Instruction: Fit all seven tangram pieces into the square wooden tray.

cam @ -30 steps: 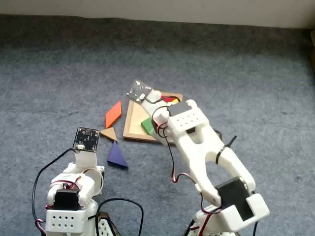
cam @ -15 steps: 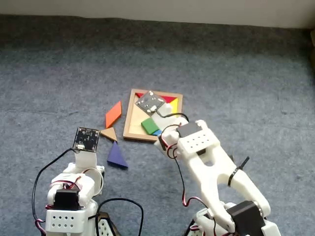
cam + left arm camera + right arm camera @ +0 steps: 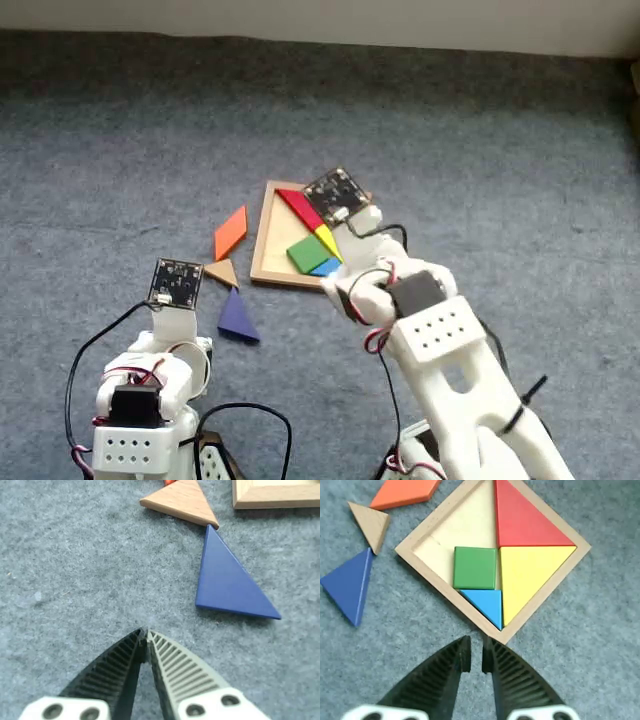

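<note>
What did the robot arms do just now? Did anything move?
The right gripper drew back off the tray toward its base, uncovering the red triangle and yellow triangle. Nothing was grabbed or dropped. The left gripper, orange parallelogram, tan triangle and dark blue triangle stayed put.

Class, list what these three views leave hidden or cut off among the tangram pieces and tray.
High view: the right arm's camera board covers the tray's far corner and part of the red piece.
Left wrist view: the frame edge cuts off the orange piece and most of the tray.
</note>
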